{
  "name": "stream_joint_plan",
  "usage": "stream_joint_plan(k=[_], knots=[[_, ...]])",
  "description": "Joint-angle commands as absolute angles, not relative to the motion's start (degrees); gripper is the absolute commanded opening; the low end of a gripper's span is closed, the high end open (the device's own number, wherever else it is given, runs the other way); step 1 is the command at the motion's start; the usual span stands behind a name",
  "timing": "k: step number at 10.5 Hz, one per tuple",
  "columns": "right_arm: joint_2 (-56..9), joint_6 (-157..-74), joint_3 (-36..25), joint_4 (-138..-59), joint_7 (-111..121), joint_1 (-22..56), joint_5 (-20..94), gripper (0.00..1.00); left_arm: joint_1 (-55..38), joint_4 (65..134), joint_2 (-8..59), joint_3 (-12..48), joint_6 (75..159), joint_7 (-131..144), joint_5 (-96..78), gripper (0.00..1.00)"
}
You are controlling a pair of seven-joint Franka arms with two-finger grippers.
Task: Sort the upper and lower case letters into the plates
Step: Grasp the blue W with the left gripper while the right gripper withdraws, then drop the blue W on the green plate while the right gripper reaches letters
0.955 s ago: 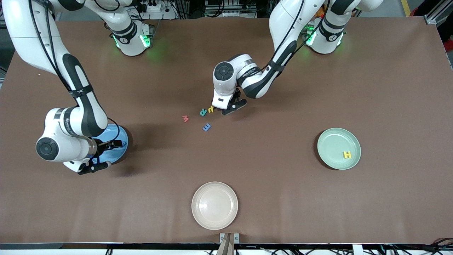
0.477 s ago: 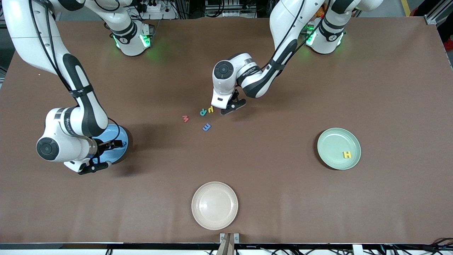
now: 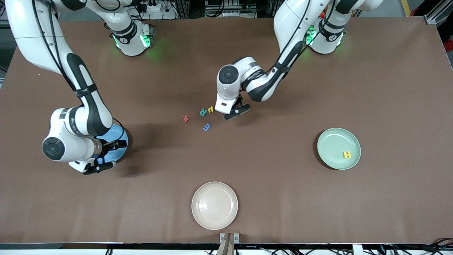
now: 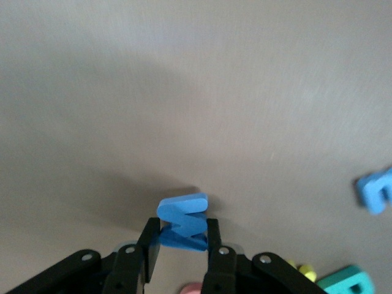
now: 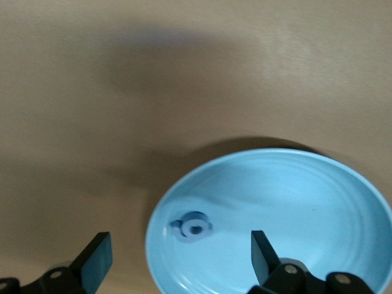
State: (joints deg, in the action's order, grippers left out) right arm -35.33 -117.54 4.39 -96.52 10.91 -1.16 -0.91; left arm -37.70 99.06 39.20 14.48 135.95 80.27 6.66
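My two arms are glossy white shells broken by black joint bands, with black cables strapped along the links. Each base glows green at its ring. A round black cap marks the side of each wrist, and small light lettering runs along the black band next to it. My left gripper has matte black fingers fixed with silver screws. My right gripper has the same black fingers and screws.
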Motion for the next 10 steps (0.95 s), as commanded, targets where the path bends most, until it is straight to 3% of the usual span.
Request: stream_joint_plan(k=[1,5,10], knots=[[-35.1,-117.4,4.4,-96.2,2.1,3.7,-0.6,1.0,-32.8,100.1,32.6,14.4,131.1,74.8,7.4,0.0],[-34.5,-117.4,5.0,-96.2,-15.9,13.2,-0.5,1.0,-16.7,100.1,26.7,14.7,126.0,52.5,10.0,0.0],[-34.2,-117.6,4.9,-94.5,-42.8,26.8,-0.4,1.0,2.1,101.2,25.9,14.9,123.5,22.3,10.0,0.0]])
